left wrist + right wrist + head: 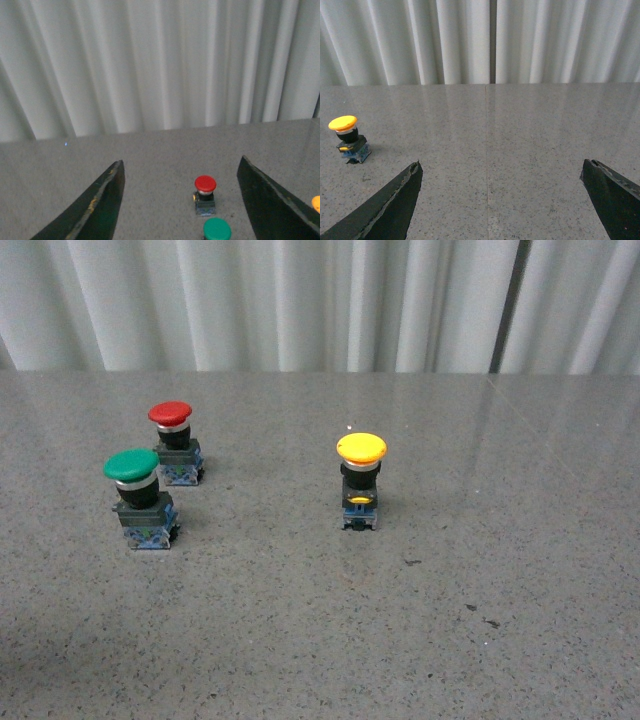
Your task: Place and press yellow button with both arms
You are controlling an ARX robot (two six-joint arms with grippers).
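As the front camera looks out over the grey speckled table (300, 640), the yellow button (361, 480) stands upright on it, just off centre toward three o'clock, with its yellow cap up and blue base down. Over at nine o'clock from it, well apart, there's the green-capped switch (140, 500). Just beside that, at one o'clock, is the red-capped switch (172, 445). They're close neighbours, and I can't tell whether their bases touch. A pale pleated curtain (300, 300) runs along the table's far edge at twelve o'clock.

On the left wrist camera, the left jaws are spread wide with nothing gripped. In the gap between them the red-capped switch and the green cap show out ahead on the table, and a sliver of yellow cap sits at the frame's edge.

On the right wrist camera, the right jaws are spread wide too, over bare table. The yellow button stands outside the gap, beyond one of the black fingers (385, 210) and well clear of it.
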